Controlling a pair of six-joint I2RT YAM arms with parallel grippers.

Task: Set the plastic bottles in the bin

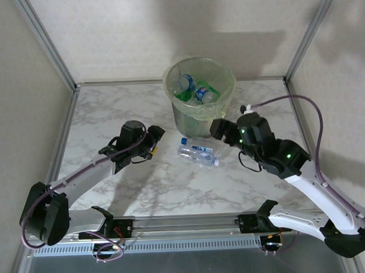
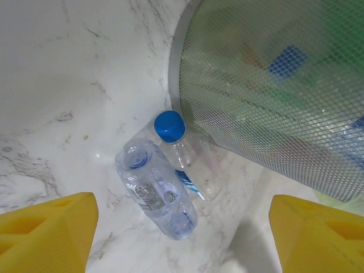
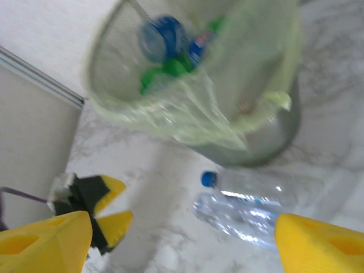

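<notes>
Two clear bottles lying on marble tabletop just in front of bin; more bottles inside bin. Flanking pair: left fingers, right fingers.
Left wrist: left fingers spread wide, empty; blue-capped bottle and uncapped bottle side by side, capped one just beside mesh bin wall.
Right wrist: right fingers parted, nothing between; pair below bin, blurred.

2 clear bottles flat beside lined bin
</notes>
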